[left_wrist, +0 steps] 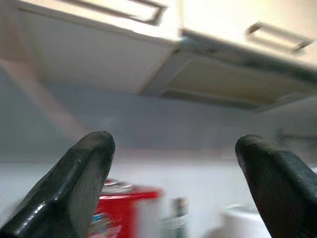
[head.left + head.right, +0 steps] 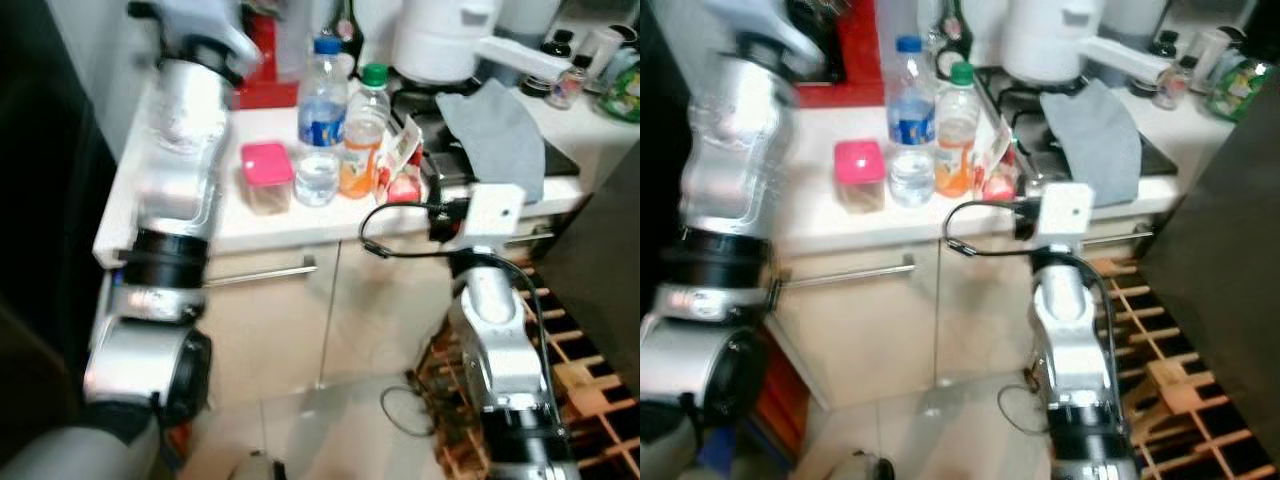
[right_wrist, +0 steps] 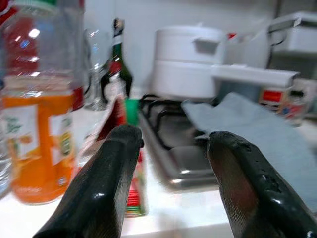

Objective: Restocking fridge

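Note:
On the white counter stand a blue-capped water bottle, a green-capped orange juice bottle and a pink-lidded container. Red snack packets lean beside the juice. My right arm reaches up to the counter edge. In the right wrist view, the right gripper is open and holds nothing, with the juice bottle and a packet just off one finger. My left arm is raised high. The left gripper is open in the air, facing the upper cabinets.
A stove with a grey cloth and a white cooker sits right of the bottles. A red item stands at the back. A wooden rack lies on the floor at the right. Dark panels flank both sides.

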Available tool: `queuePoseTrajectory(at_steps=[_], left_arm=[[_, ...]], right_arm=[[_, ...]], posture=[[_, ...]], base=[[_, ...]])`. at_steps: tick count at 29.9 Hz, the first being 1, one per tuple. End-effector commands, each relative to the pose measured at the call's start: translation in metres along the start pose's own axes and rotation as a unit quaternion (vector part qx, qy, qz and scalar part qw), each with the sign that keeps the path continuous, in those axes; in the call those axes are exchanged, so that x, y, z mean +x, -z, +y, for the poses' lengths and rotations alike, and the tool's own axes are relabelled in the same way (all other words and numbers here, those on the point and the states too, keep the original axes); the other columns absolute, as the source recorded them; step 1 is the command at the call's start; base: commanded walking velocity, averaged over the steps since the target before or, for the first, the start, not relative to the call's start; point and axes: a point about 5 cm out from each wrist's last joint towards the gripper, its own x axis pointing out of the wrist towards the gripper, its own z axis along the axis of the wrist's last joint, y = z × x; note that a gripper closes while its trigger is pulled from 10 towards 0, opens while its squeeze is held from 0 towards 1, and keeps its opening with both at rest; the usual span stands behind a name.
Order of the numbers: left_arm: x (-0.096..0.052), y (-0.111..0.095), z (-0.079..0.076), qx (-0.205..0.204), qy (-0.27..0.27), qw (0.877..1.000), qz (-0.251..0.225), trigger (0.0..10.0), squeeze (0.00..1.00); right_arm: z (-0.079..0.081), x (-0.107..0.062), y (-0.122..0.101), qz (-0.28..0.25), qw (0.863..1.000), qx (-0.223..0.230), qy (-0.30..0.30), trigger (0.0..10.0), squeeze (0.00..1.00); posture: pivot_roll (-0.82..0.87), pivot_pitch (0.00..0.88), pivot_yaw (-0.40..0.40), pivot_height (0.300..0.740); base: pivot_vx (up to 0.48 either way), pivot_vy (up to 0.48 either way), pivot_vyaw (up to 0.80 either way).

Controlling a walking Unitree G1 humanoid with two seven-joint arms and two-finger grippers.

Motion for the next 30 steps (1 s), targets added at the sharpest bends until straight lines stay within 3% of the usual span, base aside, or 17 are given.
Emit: queuePoseTrajectory(at_steps=[1,3,7,12,15,22,23,25,28,30], left_arm=[[0.007,-0.003,-0.013,-0.027,0.031,0.999,-0.008,10.0,0.00],[0.014,0.006,-0.024,-0.066,0.067,0.995,0.024,10.0,0.00],[0.019,0.024,-0.035,-0.100,0.111,0.985,0.085,10.0,0.00],[0.015,0.058,-0.029,-0.131,0.070,0.972,0.181,10.0,0.00],[0.011,0.068,-0.029,-0.135,0.062,0.968,0.203,10.0,0.00],[0.014,0.069,-0.024,-0.114,0.039,0.972,0.200,10.0,0.00],[0.018,0.061,-0.018,-0.093,0.031,0.981,0.169,10.0,0.00],[0.018,0.056,-0.016,-0.098,0.030,0.984,0.148,10.0,0.00],[0.000,0.047,-0.013,-0.060,0.070,0.992,0.087,10.0,0.00],[-0.032,0.048,-0.005,-0.029,0.098,0.991,0.084,10.0,0.00]], right_arm=[[-0.004,-0.002,-0.003,-0.002,1.000,-0.002,0.007,10.0,0.00],[-0.003,-0.003,-0.002,0.005,1.000,0.007,0.008,10.0,0.00],[0.004,-0.004,-0.005,0.005,1.000,0.025,-0.012,10.0,0.00],[0.010,-0.011,-0.005,0.007,0.998,0.054,-0.038,10.0,0.00],[0.011,-0.013,-0.003,0.013,0.998,0.050,-0.038,10.0,0.00],[0.010,-0.012,-0.002,0.019,0.998,0.049,-0.037,10.0,0.00],[0.010,-0.013,-0.002,0.018,0.998,0.047,-0.038,10.0,0.00],[0.009,-0.015,-0.004,0.015,0.998,0.042,-0.038,10.0,0.00],[0.004,-0.024,-0.004,0.010,0.999,0.013,-0.038,10.0,0.00],[-0.005,-0.032,-0.001,0.016,0.999,-0.005,-0.030,10.0,0.00]], posture=[[-0.11,0.000,0.005,0.740],[-0.12,0.000,0.013,0.740],[-0.13,0.000,0.018,0.740],[-0.13,0.000,0.020,0.740],[-0.13,0.000,0.019,0.740],[-0.14,0.000,0.024,0.740],[-0.14,0.000,0.031,0.740],[-0.14,0.000,0.040,0.740],[-0.15,0.000,0.054,0.740],[-0.14,0.000,0.058,0.740]], base=[[0.000,0.000,0.00],[0.000,0.000,0.00],[0.000,0.000,0.00],[0.000,0.000,0.00],[0.000,0.000,0.00],[0.000,0.000,0.00],[0.000,0.000,0.00],[0.000,0.000,0.00],[0.000,0.000,0.00],[0.000,0.000,0.00]])
